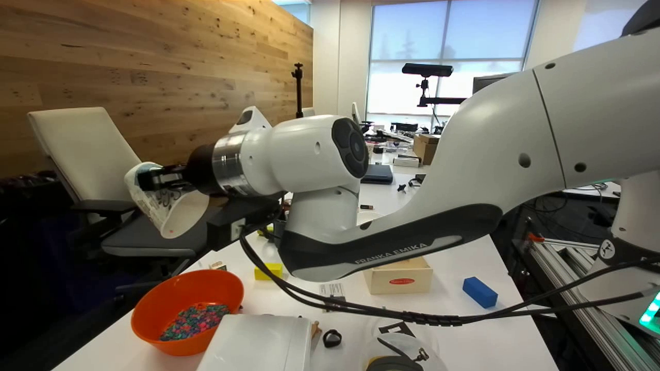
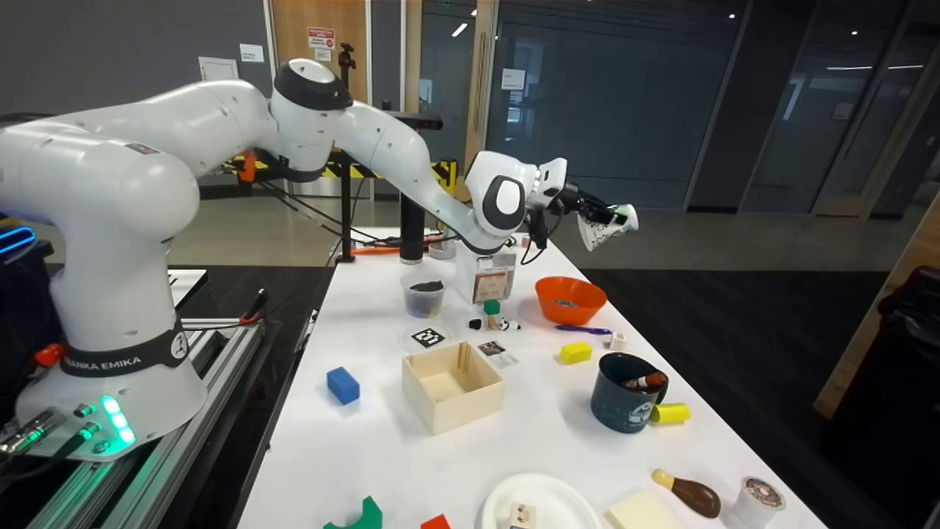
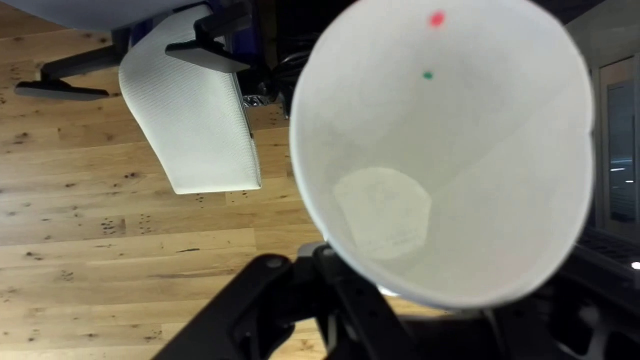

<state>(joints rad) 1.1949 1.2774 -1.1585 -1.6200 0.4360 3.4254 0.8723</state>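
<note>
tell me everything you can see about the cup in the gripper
The cup looks like paper: white, with a dark printed pattern outside and a white inside with a faint seam. A red speck and a green speck show on its inner wall, the red one nearer the rim. It is in the air, tipped past level with its mouth angled down, held by the gripper and touching nothing else in view.

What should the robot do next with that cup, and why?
Perhaps the gripper should tilt the cup slightly further: it leans mouth-down, yet two coloured specks show inside, and the orange bowl holds similarly coloured bits.
</note>
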